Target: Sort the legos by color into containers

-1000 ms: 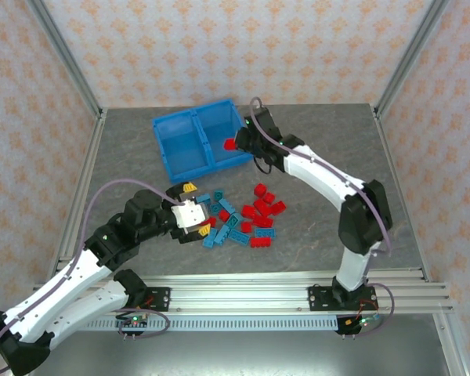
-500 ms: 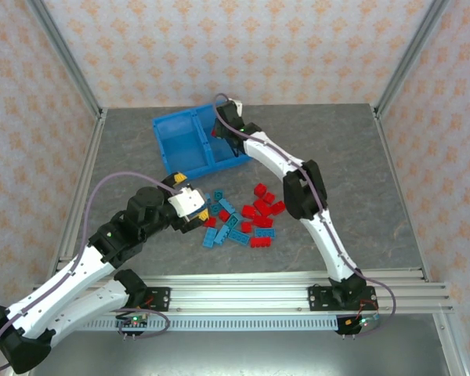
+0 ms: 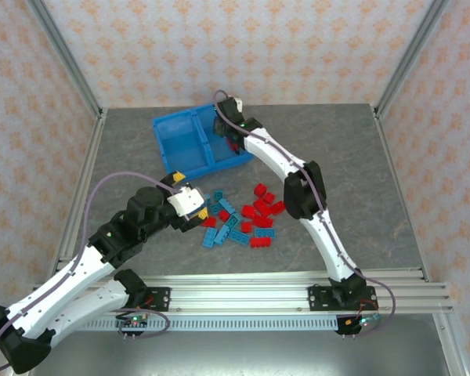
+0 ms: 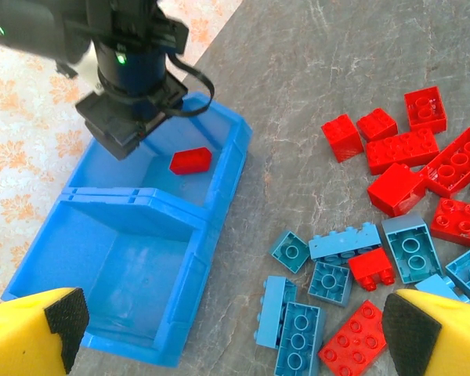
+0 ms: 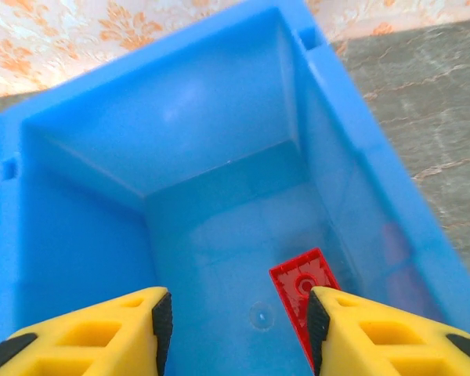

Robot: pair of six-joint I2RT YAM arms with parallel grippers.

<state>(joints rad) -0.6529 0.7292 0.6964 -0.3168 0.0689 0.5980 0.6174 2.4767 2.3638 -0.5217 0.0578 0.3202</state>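
blue bin [image 3: 180, 149] sits at the far side of the worktop [image 3: 337, 141], with two compartments split by a middle wall [image 4: 133, 201]. right compartment [image 5: 211, 157]: one red brick [image 5: 301, 286] inside, tilted, just beside a finger of the right hand [image 5: 235, 325]; cannot tell if they touch. that hand hangs over this compartment, fingers apart, nothing between them. left compartment [image 4: 117, 274] adjoins it. loose legos [image 3: 236, 223], red and teal-blue, lie on the worktop near the bin, outside it. left hand [image 4: 236, 333] is over the pile's left edge, fingers wide apart, gripping nothing.
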